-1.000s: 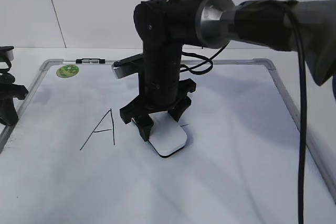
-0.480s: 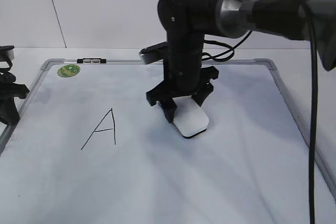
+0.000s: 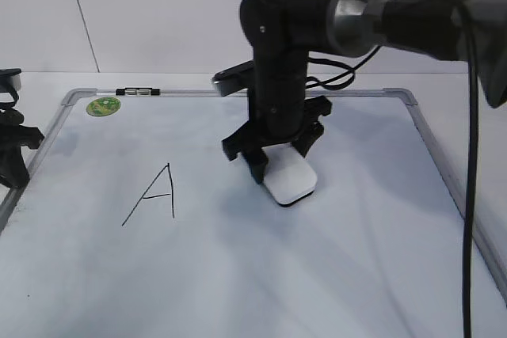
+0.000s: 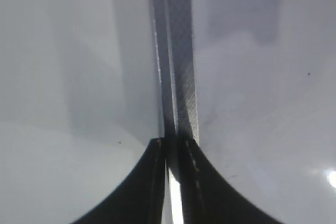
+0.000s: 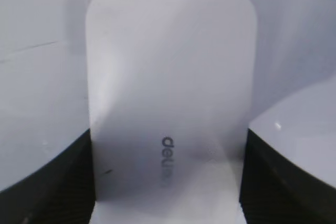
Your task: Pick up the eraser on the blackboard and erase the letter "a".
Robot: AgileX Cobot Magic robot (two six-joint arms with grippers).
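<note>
The large white dry-erase blackboard [image 3: 356, 275] with its rounded silver-grey metal frame lies flat and fills most of the worktop, a round green sticker [image 3: 102, 105] sitting near its far left corner and a small black-and-silver clip [image 3: 136, 92] on the far frame edge just beside it. The right gripper [image 3: 276, 165], black and pointing straight down from the dark arm that reaches in from the right edge, stands near the middle of the board, a little toward the far edge. Its jaws are wide apart on the two long sides of the white glossy rounded-rectangle eraser [image 3: 291, 181], which rests flat on the board with its dark underside showing as a thin rim; in the right wrist view the eraser [image 5: 170, 93] fills the space between the black fingers [image 5: 42, 182] and shows small grey lettering on top. An angular black capital "A" [image 3: 154, 193] is written toward the left edge, well apart from the eraser. No lowercase cursive "a" can be made out anywhere on the board. The left gripper [image 3: 12, 144] sits at the left edge of the worktop; in the left wrist view its fingertips [image 4: 157, 182] are pressed nearly together over the board's frame [image 4: 178, 66], holding nothing.
</note>
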